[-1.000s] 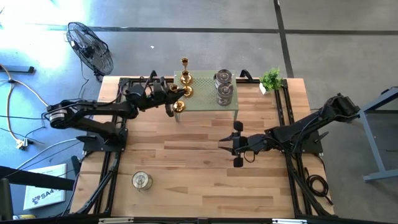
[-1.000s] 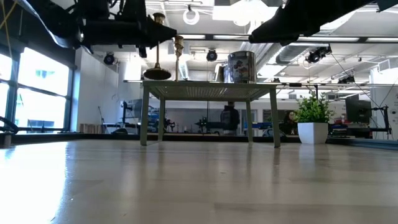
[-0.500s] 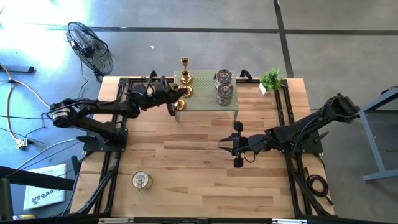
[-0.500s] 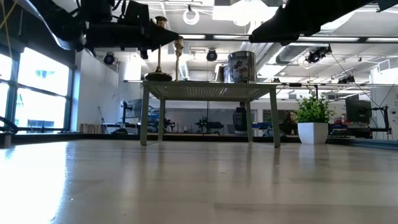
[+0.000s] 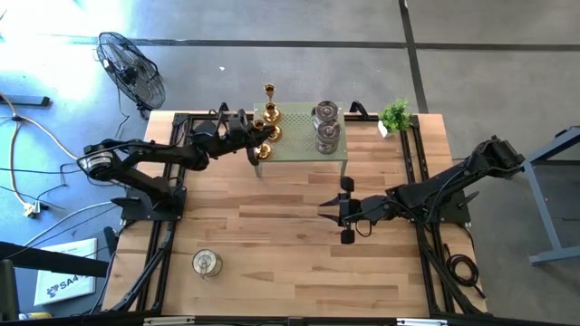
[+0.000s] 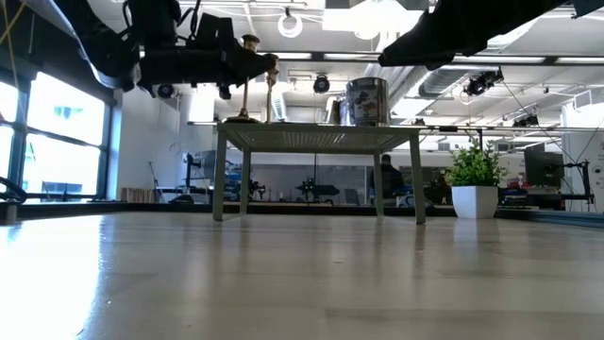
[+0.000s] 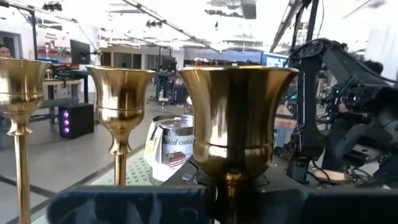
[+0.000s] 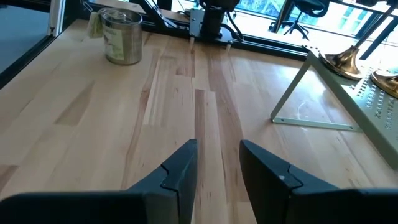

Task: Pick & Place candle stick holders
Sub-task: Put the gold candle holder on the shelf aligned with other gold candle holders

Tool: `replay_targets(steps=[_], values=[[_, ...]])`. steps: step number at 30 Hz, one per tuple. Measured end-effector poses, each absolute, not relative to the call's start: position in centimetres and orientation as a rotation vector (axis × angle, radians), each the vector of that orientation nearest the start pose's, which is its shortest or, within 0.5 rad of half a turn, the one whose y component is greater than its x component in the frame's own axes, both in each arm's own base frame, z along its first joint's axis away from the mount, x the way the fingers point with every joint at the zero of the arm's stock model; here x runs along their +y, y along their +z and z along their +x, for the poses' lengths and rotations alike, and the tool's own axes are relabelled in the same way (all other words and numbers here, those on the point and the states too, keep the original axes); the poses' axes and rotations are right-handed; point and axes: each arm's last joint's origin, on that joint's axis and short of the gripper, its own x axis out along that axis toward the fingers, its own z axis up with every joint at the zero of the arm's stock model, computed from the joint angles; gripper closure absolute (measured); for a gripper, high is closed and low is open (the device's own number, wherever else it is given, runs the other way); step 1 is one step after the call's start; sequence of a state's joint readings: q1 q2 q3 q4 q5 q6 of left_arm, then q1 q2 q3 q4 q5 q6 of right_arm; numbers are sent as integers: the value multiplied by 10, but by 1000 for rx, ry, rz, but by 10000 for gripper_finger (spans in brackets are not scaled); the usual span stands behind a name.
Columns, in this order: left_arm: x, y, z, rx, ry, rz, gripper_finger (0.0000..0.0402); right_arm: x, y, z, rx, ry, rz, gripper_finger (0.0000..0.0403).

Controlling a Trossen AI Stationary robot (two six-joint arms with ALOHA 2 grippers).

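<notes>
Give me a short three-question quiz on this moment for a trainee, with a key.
1. True or false: the right hand is holding a silver jar.
2. How many silver jars stand on the green stand? A) one B) two C) three
3. Fill in: the left hand, at the stand's corner, is closed on a ____ candle holder.

Key:
1. False. Its fingers are apart with nothing between them, above the bare table.
2. B. The lone jar stands on the table, near the front.
3. Gold.
</notes>
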State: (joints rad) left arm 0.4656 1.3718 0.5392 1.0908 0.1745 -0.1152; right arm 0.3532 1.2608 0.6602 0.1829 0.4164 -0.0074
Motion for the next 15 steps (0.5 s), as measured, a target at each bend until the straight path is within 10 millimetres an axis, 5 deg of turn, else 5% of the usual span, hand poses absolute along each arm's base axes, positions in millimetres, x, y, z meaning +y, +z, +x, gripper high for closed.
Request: replay_targets(steps=[15], values=[[125, 253, 265, -231, 204, -48, 394, 79, 225, 248, 412, -61, -167, 288]])
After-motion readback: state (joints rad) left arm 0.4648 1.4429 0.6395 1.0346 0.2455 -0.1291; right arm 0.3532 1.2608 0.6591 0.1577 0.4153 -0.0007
